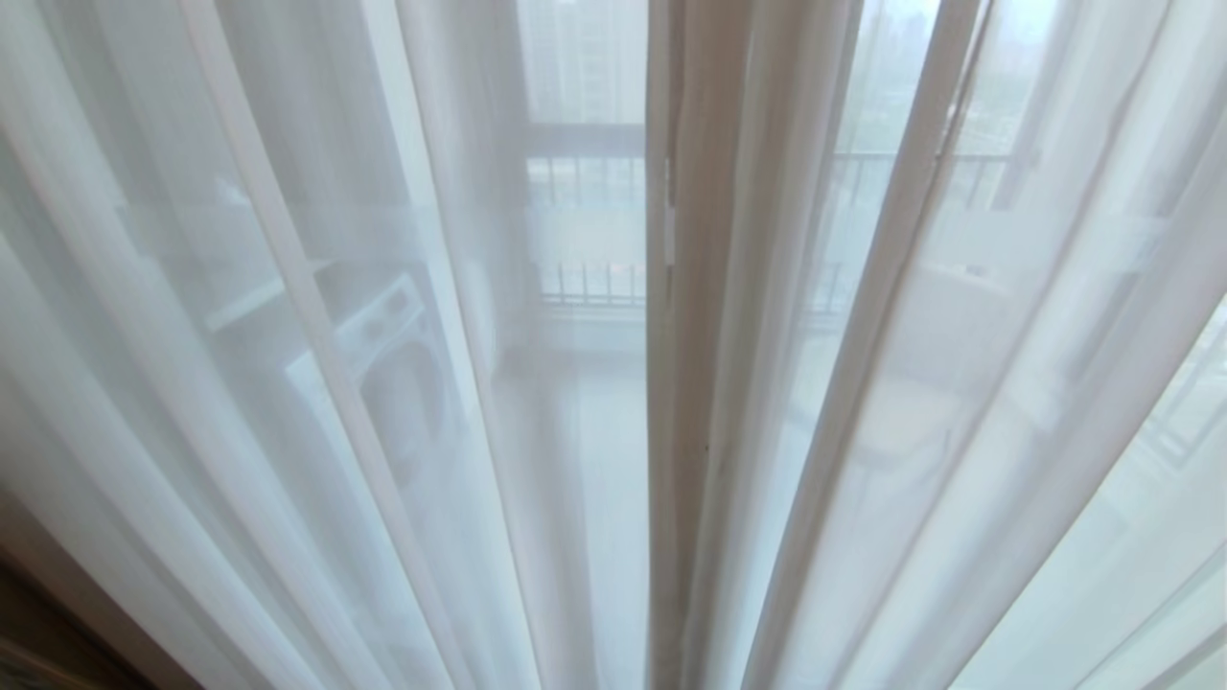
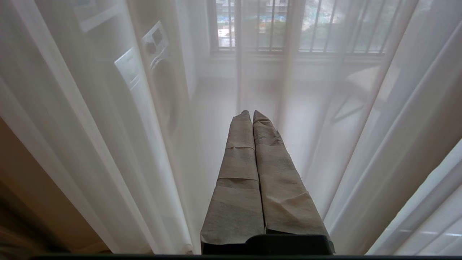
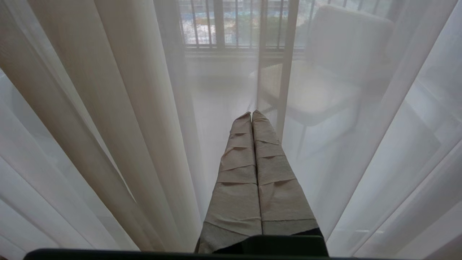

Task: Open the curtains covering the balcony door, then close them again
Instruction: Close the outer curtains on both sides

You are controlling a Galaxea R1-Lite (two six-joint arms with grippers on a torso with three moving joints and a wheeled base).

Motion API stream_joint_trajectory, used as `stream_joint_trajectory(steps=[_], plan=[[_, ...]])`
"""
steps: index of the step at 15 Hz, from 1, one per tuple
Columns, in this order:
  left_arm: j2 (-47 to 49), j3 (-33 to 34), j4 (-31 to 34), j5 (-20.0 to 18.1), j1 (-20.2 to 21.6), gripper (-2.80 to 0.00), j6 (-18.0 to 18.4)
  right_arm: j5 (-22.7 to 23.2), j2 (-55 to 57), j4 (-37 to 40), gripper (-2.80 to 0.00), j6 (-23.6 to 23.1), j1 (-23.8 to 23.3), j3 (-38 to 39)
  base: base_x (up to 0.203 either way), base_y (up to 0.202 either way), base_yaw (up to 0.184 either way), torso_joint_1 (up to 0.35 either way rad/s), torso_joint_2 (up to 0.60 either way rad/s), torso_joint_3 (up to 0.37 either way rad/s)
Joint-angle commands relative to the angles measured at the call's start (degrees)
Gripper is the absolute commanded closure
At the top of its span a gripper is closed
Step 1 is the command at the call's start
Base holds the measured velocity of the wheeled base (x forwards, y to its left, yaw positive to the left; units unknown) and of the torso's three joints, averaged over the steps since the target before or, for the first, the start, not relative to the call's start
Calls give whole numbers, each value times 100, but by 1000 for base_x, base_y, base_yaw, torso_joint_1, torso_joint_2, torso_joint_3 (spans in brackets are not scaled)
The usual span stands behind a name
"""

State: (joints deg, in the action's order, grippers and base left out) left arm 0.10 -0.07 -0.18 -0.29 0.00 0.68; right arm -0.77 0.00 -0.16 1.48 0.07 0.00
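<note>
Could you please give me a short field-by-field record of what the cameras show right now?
curtains: thin white translucent sheer curtains hang drawn across the whole head view, pleats meeting near the middle
behind curtains: white front-loading washing machine at left, dark balcony railing beyond, pale chair at right
left gripper: tape-wrapped jaws shut, holding nothing, pointing at the sheer
right gripper: tape-wrapped jaws shut, holding nothing, pointing at the sheer
task state: curtains not yet opened
</note>
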Motion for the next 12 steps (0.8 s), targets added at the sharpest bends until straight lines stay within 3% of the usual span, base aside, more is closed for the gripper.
stream_joint_trajectory(steps=[1, 12], plan=[[-10, 3, 0, 11, 0, 0, 2, -2, 0, -2, 0, -7, 1, 0, 0, 192, -1, -2, -2, -2], [-10, -1, 1, 20, 0, 0, -13, -2, 0, -11, 0, 11, 1, 0, 0, 191, 1, 2, 2, 2]])
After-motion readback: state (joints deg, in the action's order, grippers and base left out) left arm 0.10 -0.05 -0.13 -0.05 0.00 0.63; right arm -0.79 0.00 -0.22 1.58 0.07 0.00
